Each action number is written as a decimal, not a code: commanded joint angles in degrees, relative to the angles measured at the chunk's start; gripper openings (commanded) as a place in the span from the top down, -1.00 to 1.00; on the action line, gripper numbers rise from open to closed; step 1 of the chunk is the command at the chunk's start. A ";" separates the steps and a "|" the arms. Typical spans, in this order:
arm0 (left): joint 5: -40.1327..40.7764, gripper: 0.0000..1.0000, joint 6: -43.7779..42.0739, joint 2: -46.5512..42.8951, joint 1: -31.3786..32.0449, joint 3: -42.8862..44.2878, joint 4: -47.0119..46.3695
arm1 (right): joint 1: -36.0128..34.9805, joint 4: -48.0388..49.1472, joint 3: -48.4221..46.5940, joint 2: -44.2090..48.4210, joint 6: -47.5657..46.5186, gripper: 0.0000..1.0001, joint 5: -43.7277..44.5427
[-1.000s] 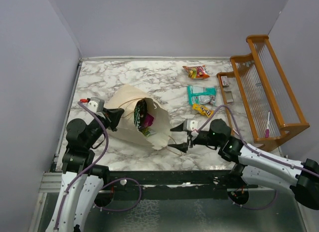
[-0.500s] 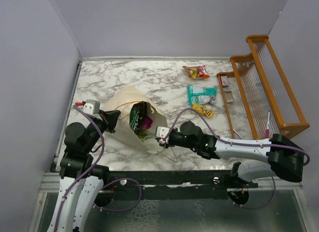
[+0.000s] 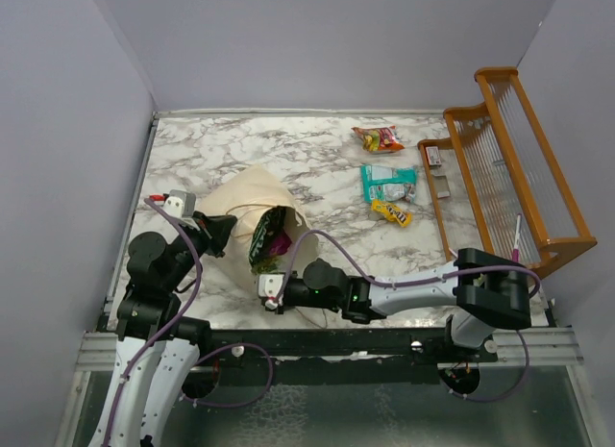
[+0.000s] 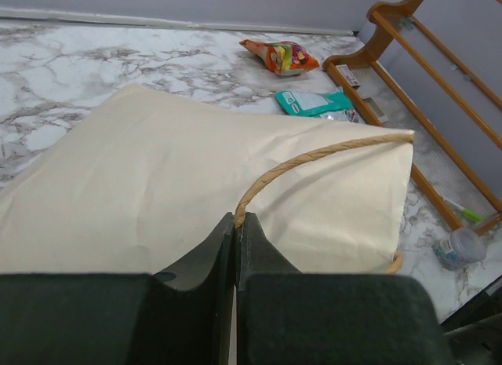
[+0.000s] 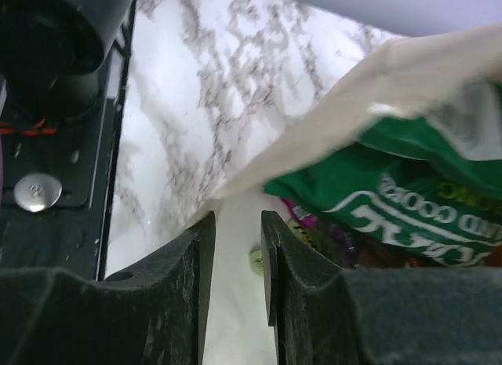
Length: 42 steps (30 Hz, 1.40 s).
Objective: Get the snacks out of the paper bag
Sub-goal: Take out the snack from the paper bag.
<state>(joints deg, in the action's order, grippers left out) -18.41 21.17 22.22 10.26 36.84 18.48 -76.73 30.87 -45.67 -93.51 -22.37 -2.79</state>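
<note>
The cream paper bag (image 3: 240, 202) lies on its side, mouth toward the near right. A green chip bag (image 3: 263, 231) and a purple packet (image 3: 280, 245) show in the mouth. My left gripper (image 3: 219, 232) is shut on the bag's tan handle (image 4: 314, 155), over the bag's flat side (image 4: 172, 169). My right gripper (image 3: 271, 289) is open with a narrow gap at the mouth's near edge; in the right wrist view (image 5: 238, 224) bag paper lies between the fingers and the green chip bag (image 5: 392, 200) is just beyond. A red-orange pack (image 3: 378, 137), teal packet (image 3: 389, 182) and yellow M&M's (image 3: 391, 212) lie on the table.
A wooden rack (image 3: 509, 168) stands along the right edge with a pen (image 3: 519, 237) and small items in it. The bag's second loop handle (image 3: 322, 312) lies on the marble by the right arm. Grey walls close in the left and back.
My right arm has swung left from the bag's right side to the front of its mouth. The left gripper has kept the handle, and the bag has shifted slightly.
</note>
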 commanded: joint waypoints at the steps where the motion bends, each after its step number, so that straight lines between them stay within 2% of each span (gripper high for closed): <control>1: -1.90 1.00 0.13 -0.76 -0.02 -0.28 -0.89 | -0.09 11.71 2.89 0.85 3.18 0.38 8.22; 3: -1.99 1.00 0.05 -1.05 0.01 -0.34 -1.10 | 0.26 11.13 4.52 1.70 1.60 0.37 12.20; 6: -1.99 1.00 -0.03 -1.34 0.02 -0.37 -1.43 | 1.54 9.53 7.82 3.15 -0.71 0.34 13.49; 9: -1.86 1.00 -0.13 -1.54 0.03 -0.45 -1.75 | 3.08 9.34 10.61 3.81 -3.66 0.27 10.59; 12: -1.76 1.00 -0.11 -1.65 0.08 -0.45 -1.63 | 3.36 8.45 11.48 2.89 -10.63 0.09 6.28; 16: -1.71 1.00 -0.16 -1.91 0.11 -0.45 -1.71 | 3.39 2.11 7.34 -1.24 -20.13 0.04 3.48; 19: -1.60 1.00 -0.18 -2.05 0.16 -0.45 -1.73 | 3.37 -2.90 2.58 -5.69 -23.78 0.04 5.27; 28: -1.37 1.00 -0.30 -2.46 0.35 -0.45 -1.77 | 3.36 -0.85 -3.03 -14.44 -24.46 -0.02 10.27; 33: -1.26 1.00 -0.29 -2.50 0.71 -0.45 -1.74 | 3.34 0.14 -4.04 -17.08 -24.65 0.16 11.48; 39: -0.84 1.00 -0.38 -2.55 0.89 -0.37 -1.68 | 3.37 2.88 -2.72 -14.74 -23.47 0.73 14.54; 42: -0.66 1.00 -0.36 -2.55 0.90 -0.37 -1.67 | 3.34 1.52 -0.98 -10.58 -21.40 0.89 12.14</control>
<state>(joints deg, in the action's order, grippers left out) -19.07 21.10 20.34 10.92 36.82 18.06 -73.17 30.85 -48.45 -109.45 -46.54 9.21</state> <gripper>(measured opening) 0.029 0.108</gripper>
